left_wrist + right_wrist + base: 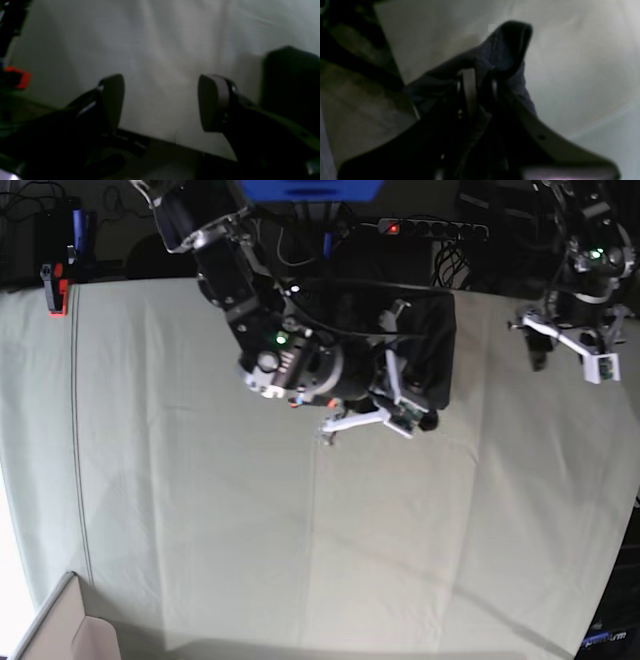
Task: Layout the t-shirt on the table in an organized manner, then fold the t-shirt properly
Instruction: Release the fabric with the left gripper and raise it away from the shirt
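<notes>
Base overhead on table point(200, 510); wrist views close, downward.

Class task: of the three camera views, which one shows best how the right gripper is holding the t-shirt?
The right wrist view: the right gripper is shut on a fold of the t-shirt. The base view shows the t-shirt only as a dark mass behind the arm. The left wrist view shows a dark blur at the right edge.

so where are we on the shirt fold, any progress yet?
Early. Done: nothing laid out; the t-shirt is bunched at the table's far edge. In hand: the right gripper is shut on a fold of it. The left gripper is open over bare cloth, holding nothing. Left: spreading it flat, then every fold.
</notes>
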Controlling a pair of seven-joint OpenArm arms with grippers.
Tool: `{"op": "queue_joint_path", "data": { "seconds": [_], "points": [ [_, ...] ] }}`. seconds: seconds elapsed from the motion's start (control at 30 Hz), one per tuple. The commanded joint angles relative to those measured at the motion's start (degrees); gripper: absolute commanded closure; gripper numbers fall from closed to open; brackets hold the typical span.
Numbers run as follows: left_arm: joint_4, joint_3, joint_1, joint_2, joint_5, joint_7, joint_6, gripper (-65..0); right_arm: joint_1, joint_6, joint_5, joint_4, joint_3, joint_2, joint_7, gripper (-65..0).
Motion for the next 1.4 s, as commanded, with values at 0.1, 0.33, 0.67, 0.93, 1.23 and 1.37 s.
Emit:
{"op": "queue_joint_path", "data": {
  "seconds": [0.1, 0.33, 0.67, 0.93, 1.23, 1.37],
  "points": [
    [0.9, -2.3, 0.0, -0.5, -0.6, -1.3, -0.1, -44.5, 2.6, -0.2, 1.0, -1.4, -1.3, -2.2, 1.5, 0.0],
    [0.8, -2.7, 0.1, -0.5, -0.6, -1.3, -0.1, -44.6, 4.9, -0.2, 0.8, -6.0, -1.3, -3.6, 1.5, 0.0],
    [0.8, -2.6, 0.1, -0.5, -0.6, -1.3, -0.1, -44.7, 4.5, -0.1, 0.9, -4.9, -1.3, -3.6, 1.0, -27.2],
    [0.8, -3.3, 0.1, -0.5, -0.2, -1.3, -0.1, -44.8, 0.0, -0.3, 1.0, 8.6, -0.8, 0.2, 1.1, -36.9],
    [0.1, -7.9, -0.7, -3.1, -0.6, -1.3, -0.2, -44.8, -5.3, -0.5, 1.0, 7.0, 7.8, 2.5, 1.5, -36.8],
    [-1.3, -7.4, -0.7, -2.4, -0.7, -1.3, -2.9, -44.9, -6.8, -0.5, 1.0, 8.3, 13.8, 2.6, 1.5, -37.1]
  ]
}}
